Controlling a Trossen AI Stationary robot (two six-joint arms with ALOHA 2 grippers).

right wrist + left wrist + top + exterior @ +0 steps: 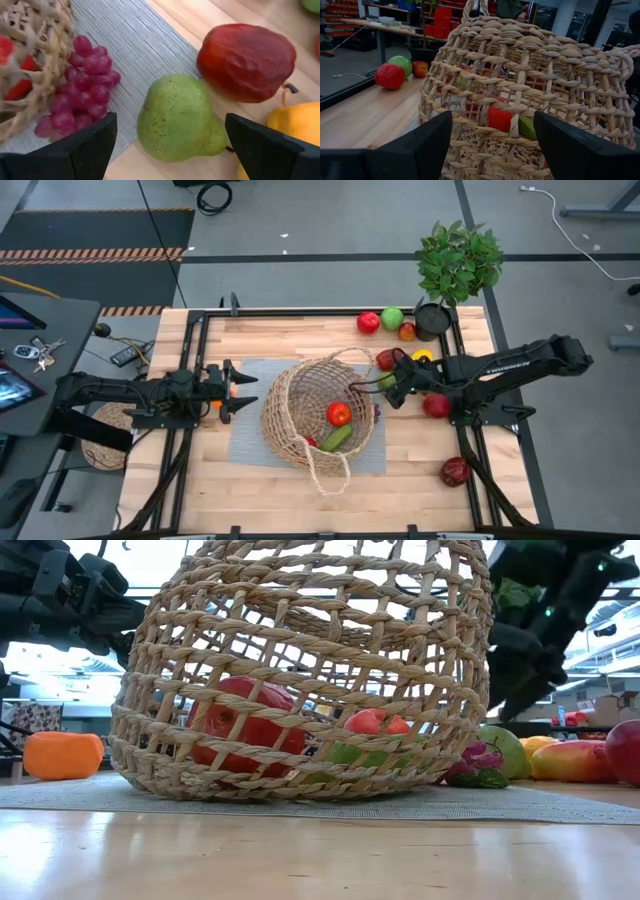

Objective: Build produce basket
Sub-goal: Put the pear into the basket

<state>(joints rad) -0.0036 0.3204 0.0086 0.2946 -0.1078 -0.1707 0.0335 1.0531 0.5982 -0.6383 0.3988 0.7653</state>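
Right gripper [167, 142], open, hovers directly above the green speckled pear [180, 117]; woven wicker basket [30, 75] lies just beside.

Rough woven wicker basket [318, 420], smooth wooden table [260, 485]
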